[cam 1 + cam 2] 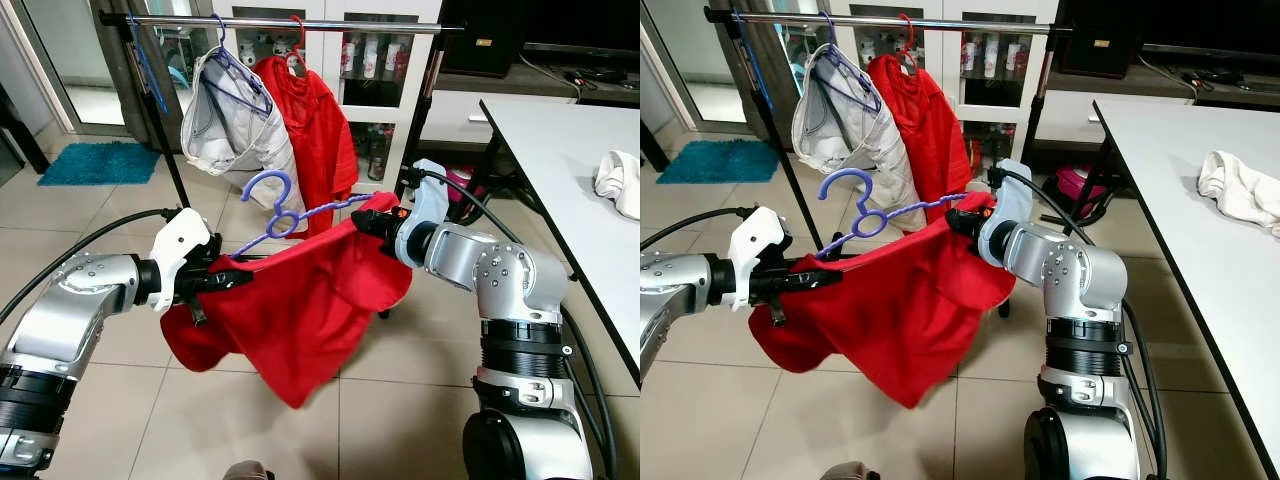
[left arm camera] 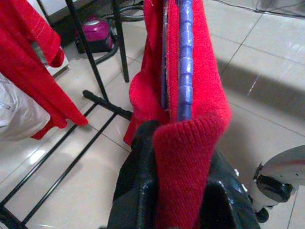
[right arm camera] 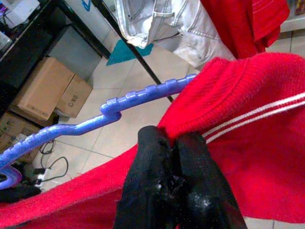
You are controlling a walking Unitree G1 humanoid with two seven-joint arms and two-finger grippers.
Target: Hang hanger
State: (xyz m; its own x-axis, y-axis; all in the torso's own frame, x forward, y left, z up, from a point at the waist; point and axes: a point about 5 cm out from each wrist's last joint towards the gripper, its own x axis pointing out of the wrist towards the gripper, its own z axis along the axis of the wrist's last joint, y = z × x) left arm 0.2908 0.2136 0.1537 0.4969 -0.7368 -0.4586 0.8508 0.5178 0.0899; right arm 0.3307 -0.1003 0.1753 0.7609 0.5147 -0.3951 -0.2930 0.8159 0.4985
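Note:
A red knit garment hangs on a purple plastic hanger, held between my two arms below the clothes rail. My left gripper is shut on the garment's left shoulder end, with the hanger arm running through the cloth. My right gripper is shut on the garment's other shoulder, next to the notched hanger arm. The hanger's hook points up, well below the rail.
On the rail hang a white garment on a purple hanger and a red shirt. The rack's black legs stand on the tiled floor. A white table with a cloth is on the right. A teal mat lies far left.

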